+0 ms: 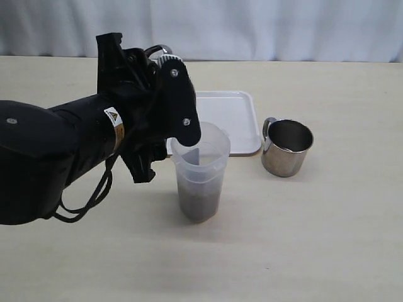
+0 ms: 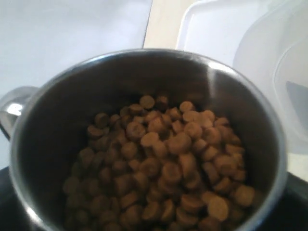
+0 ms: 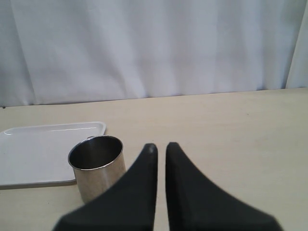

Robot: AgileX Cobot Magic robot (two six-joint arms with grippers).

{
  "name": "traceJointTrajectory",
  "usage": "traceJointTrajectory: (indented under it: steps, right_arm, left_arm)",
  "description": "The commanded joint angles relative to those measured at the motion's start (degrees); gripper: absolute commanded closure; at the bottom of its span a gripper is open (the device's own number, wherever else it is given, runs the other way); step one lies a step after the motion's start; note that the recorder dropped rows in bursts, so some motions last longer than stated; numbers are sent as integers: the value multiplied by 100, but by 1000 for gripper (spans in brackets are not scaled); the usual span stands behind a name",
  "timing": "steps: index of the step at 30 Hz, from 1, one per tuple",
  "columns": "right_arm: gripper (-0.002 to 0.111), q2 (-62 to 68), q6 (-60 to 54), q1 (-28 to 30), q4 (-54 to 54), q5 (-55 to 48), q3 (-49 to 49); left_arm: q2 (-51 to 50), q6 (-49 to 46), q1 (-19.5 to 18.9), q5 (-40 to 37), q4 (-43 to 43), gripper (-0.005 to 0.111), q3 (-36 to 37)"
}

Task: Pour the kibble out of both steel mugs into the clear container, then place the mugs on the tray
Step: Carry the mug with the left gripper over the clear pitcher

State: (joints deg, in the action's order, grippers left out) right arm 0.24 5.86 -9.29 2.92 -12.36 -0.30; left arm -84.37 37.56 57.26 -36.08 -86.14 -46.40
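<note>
Left gripper [image 1: 165, 119] clamps the full mug [image 2: 96, 82] at the container [image 1: 201, 170] rim, tray [image 1: 236, 110] just behind; right gripper [image 3: 157, 149] closed, empty, by the second mug [image 1: 286, 148]. Its kibble [image 2: 168, 163] we see only from the wrist.

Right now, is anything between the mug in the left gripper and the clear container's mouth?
Nothing visible. The full steel mug is beside the clear container, whose mouth is open; the other mug stands apart.

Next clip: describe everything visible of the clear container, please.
The clear container is a tall, frosted, translucent plastic tumbler, wider at the rim than the base. It stands upright on the table, just in front of the tray. Brown kibble fills its lower part. A steel mug is held near its rim; contact cannot be told.
</note>
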Motion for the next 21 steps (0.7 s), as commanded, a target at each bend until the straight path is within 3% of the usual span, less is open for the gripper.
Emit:
traceJointTrajectory:
  steps: [1,21]
  right_arm:
    - [103,-24,-48,-18,-18,5,30]
    - [103,-24,-48,-18,-18,5,30]
  left_arm:
    - [11,-586,16,-109,-226,107,-14]
    - [-304,-907,4,-77,-1138,107,-14]
